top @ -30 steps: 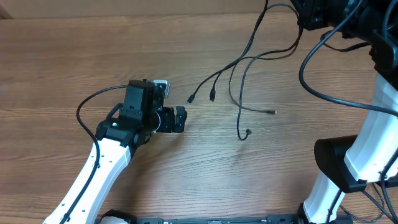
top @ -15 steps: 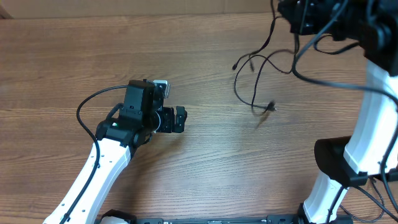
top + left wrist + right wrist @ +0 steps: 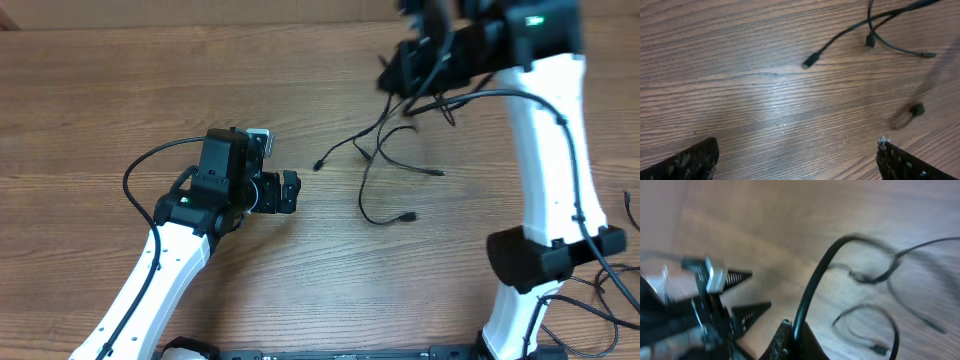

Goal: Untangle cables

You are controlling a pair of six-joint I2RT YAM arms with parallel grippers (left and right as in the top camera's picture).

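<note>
The cables (image 3: pixel 385 150) are thin black cords hanging in a bunch from my right gripper (image 3: pixel 415 62), which is blurred high at the back of the table. Their plug ends lie on the wood at the left (image 3: pixel 318 165), the right (image 3: pixel 437 173) and the front (image 3: pixel 408 216). In the right wrist view the right gripper (image 3: pixel 794 339) is shut on one black cable (image 3: pixel 815 280). My left gripper (image 3: pixel 292 192) is open and empty, left of the cables. The left wrist view shows its jaws (image 3: pixel 797 146) wide apart, with the cables' plug ends (image 3: pixel 809 61) ahead.
The wooden table (image 3: pixel 120 110) ends at a back edge near the top of the overhead view. The left arm's own thick black wire (image 3: pixel 135 170) loops beside it. The right arm's base (image 3: pixel 540 262) stands at the front right.
My right gripper has swung left along the back with the cables in it. The cable ends moved left, closer to the left gripper. The left arm has not moved.
</note>
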